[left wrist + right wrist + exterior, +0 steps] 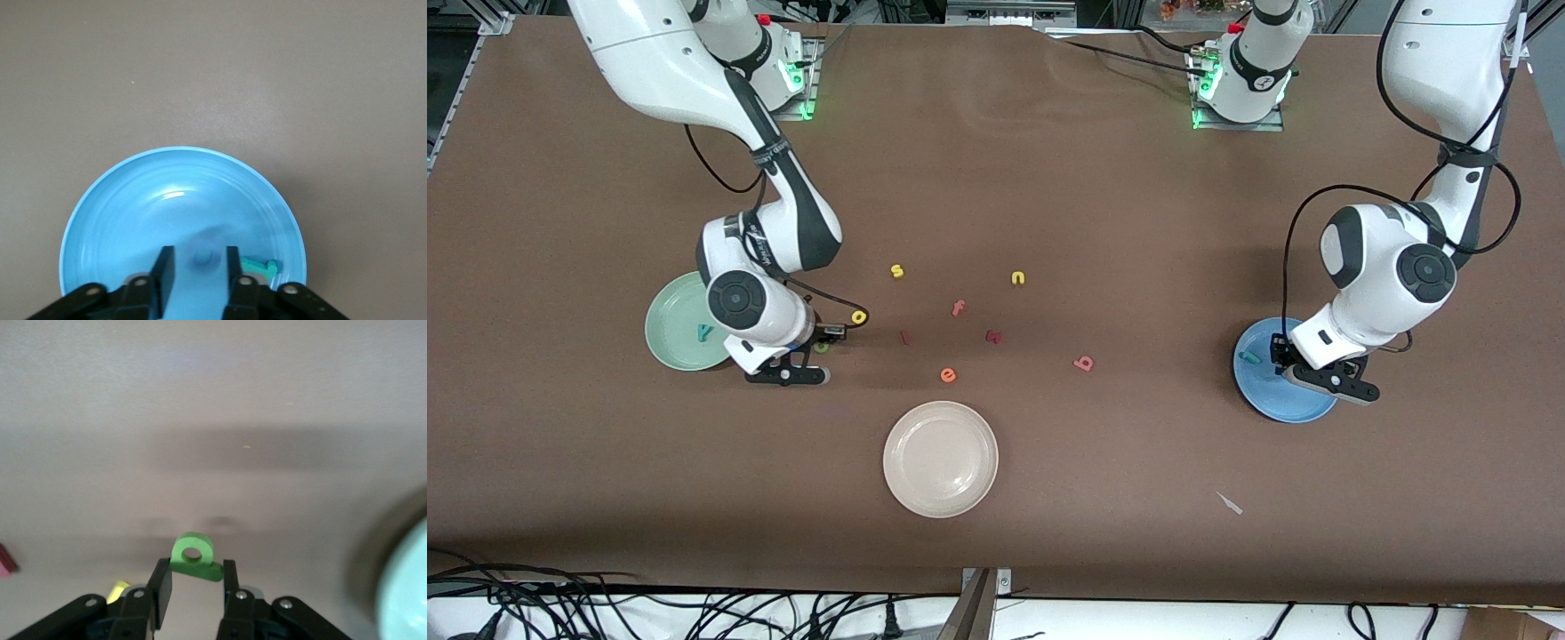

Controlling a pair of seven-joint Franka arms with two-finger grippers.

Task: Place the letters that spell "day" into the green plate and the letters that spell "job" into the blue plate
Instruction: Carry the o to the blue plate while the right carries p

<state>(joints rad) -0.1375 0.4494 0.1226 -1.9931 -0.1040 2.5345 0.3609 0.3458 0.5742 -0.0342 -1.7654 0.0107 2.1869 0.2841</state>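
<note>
On my front feed, the green plate (667, 342) sits toward the right arm's end of the table, the teal "y" (705, 332) lying in it. Just beside it, my right end effector (787, 364) is clamped on the green "d" (194, 555). The yellow "a" (859, 316) lies on the table nearby. The pink "b" (1084, 363) lies between the plates. My left end effector (1325, 378) hangs over the blue plate (1267, 404), fingers parted around the blue "o" (202, 253), which looks blurred; the teal "j" (260, 266) rests in the plate.
</note>
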